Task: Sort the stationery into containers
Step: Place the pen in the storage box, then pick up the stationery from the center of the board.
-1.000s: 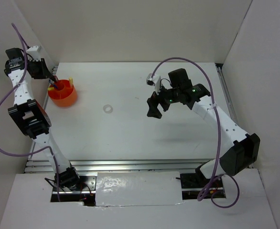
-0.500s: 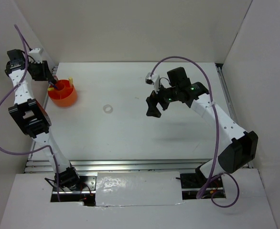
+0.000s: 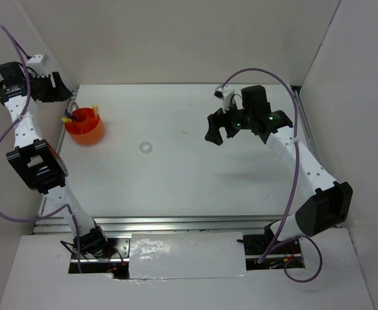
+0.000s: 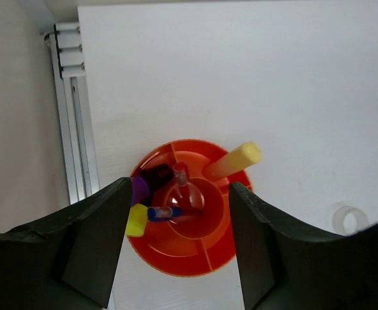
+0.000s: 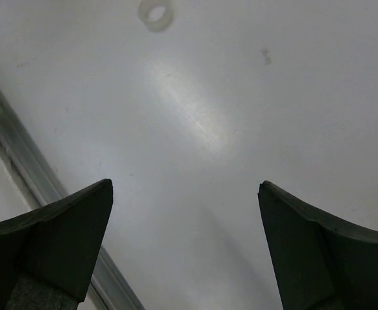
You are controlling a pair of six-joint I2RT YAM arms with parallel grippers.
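**Sorting is nearing its end, with two pieces still lying loose on the worktop.**

The orange-red cup is holding most of the stationery. The pale yellow stick is leaning out of it on one side, and the purple marker, the black-yellow highlighter and the blue-capped bottle are crowding the other. The white tape ring is waiting on the bare worktop, well apart from the cup, and by my reckoning there is another small item left under the right arm. Compared with a second ago, the left gripper is lifting up and back off the cup, its jaws spread wide and carrying nothing. The right gripper is pulling farther from the ring, its jaws also gaping and empty, while the ring is lying where it was.
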